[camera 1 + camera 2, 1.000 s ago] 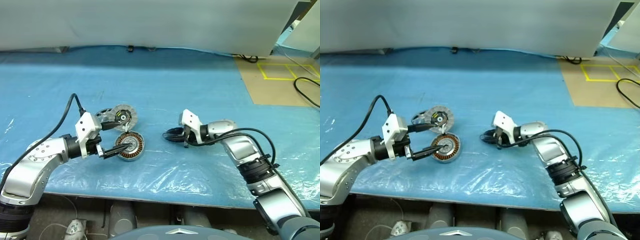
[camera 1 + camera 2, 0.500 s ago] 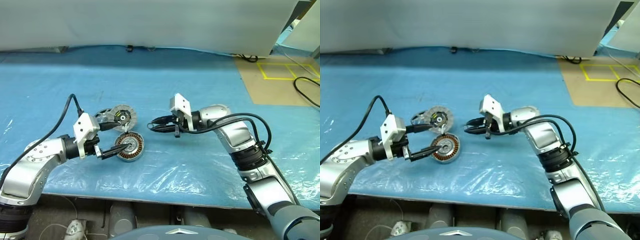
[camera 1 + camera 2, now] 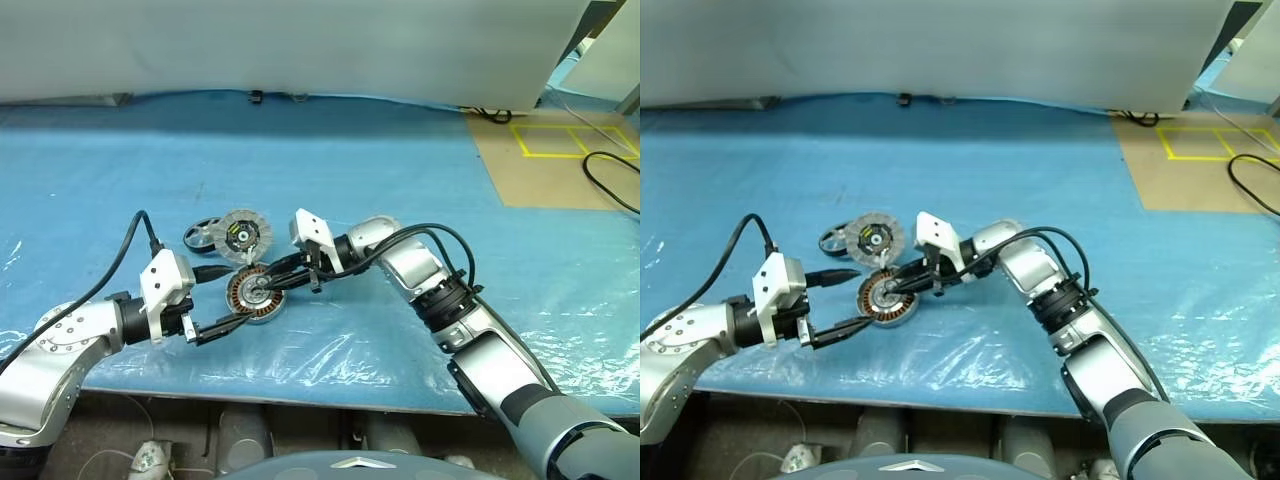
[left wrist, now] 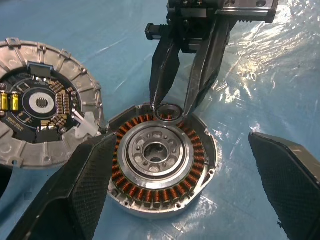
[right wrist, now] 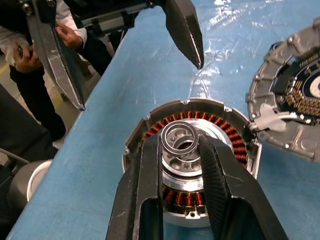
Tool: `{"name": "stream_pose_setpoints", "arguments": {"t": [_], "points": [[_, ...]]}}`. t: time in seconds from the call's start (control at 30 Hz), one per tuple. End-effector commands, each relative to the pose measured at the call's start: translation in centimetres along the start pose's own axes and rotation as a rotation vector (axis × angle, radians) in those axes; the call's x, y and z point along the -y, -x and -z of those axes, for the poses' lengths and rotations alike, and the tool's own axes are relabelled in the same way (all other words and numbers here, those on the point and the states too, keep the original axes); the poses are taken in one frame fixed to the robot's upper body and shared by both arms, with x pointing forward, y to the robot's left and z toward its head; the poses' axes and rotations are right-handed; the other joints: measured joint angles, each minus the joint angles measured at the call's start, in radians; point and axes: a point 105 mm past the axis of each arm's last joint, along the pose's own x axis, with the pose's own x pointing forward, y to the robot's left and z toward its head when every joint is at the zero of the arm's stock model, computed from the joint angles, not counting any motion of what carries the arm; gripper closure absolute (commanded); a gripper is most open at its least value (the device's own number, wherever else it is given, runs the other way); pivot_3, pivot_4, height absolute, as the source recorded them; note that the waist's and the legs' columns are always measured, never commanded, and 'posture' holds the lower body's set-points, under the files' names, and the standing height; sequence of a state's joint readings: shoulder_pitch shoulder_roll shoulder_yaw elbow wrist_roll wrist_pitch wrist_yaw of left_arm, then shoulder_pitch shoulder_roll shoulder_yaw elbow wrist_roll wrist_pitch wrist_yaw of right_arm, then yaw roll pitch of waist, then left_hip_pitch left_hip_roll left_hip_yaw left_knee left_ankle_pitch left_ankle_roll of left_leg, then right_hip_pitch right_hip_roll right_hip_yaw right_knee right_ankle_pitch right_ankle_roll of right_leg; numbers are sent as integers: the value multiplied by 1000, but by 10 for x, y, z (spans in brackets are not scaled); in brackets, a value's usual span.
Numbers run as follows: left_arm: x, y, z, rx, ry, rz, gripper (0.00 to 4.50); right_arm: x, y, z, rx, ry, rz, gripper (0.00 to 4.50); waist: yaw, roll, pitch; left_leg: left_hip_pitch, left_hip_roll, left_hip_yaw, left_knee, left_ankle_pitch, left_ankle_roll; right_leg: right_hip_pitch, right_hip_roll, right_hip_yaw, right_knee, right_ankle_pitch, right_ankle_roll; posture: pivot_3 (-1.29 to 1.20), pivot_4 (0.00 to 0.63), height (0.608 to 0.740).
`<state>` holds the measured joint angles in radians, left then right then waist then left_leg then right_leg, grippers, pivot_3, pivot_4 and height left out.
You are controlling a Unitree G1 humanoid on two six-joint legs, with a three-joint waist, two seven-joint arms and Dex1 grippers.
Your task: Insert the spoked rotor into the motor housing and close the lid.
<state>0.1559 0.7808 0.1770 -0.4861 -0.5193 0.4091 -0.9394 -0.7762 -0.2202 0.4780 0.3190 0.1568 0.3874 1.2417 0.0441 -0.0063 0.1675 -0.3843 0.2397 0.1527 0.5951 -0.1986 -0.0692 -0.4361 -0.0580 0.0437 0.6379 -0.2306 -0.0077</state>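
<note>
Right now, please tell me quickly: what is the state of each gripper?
Left gripper: open, holding nothing, beside the motor housing.
Right gripper: shut on a small metal ring, above the housing's centre.

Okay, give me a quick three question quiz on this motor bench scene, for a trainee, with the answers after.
1. True or false: the right gripper is shut on a small thin metal ring.
2. Which object lies directly under that ring? A) the short round silver-grey motor housing with copper windings B) the flat round silver-grey lid with the black-and-yellow centre C) the dark spoked rotor
3. Fill in: the left gripper has its fingers wide ____, holding nothing.

Key: 1 true. 2 A. 3 open.
</note>
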Motion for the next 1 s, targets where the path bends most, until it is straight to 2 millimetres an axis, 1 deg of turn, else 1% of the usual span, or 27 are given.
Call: {"name": "stream_pose_setpoints", "arguments": {"t": [0.03, 0.17, 0.37, 0.43, 0.57, 0.77, 0.9, 1.0], "points": [[1, 4, -8, 11, -61, -19, 35, 5, -1, -11, 5, 79, -4, 3833, -1, 0, 0, 0, 0, 0, 0, 0, 0, 0, 0, 0, 0, 0, 0, 0, 150, 740], [2, 3, -6, 11, -58, -25, 35, 0, -5, -13, 4, 104, -35, 3833, -1, 0, 0, 0, 0, 0, 0, 0, 0, 0, 0, 0, 0, 0, 0, 0, 150, 740], [2, 1, -4, 12, -55, -26, 35, -4, -16, -15, 18, 87, -55, 3833, -1, 0, 0, 0, 0, 0, 0, 0, 0, 0, 0, 0, 0, 0, 0, 0, 150, 740], [1, 1, -5, 14, -57, -24, 35, -5, -20, -12, 17, 82, -62, 3833, -1, 0, 0, 0, 0, 0, 0, 0, 0, 0, 0, 0, 0, 0, 0, 0, 150, 740], [-1, -3, -7, 21, -67, -17, 35, 0, -30, 4, -18, 54, -38, 3833, -2, 0, 0, 0, 0, 0, 0, 0, 0, 0, 0, 0, 0, 0, 0, 0, 150, 740], [-1, -4, -7, 23, -69, -17, 35, 5, -28, 17, -46, 43, -12, 3833, -1, 0, 0, 1, 0, 0, 0, 0, 0, 0, 0, 0, 1, 0, 0, 0, 150, 740], [0, -3, -6, 22, -65, -20, 35, 10, -20, 12, -24, 32, 4, 3833, -1, 0, 0, 1, 0, 0, 1, 0, 0, 1, 0, 0, 1, 0, 0, 0, 150, 740], [0, -3, -6, 23, -63, -20, 35, 7, -16, 9, -32, 60, -19, 3833, 0, 0, 0, 1, 0, 0, 1, 0, 0, 1, 0, 0, 1, 0, 0, 0, 150, 740]]}}
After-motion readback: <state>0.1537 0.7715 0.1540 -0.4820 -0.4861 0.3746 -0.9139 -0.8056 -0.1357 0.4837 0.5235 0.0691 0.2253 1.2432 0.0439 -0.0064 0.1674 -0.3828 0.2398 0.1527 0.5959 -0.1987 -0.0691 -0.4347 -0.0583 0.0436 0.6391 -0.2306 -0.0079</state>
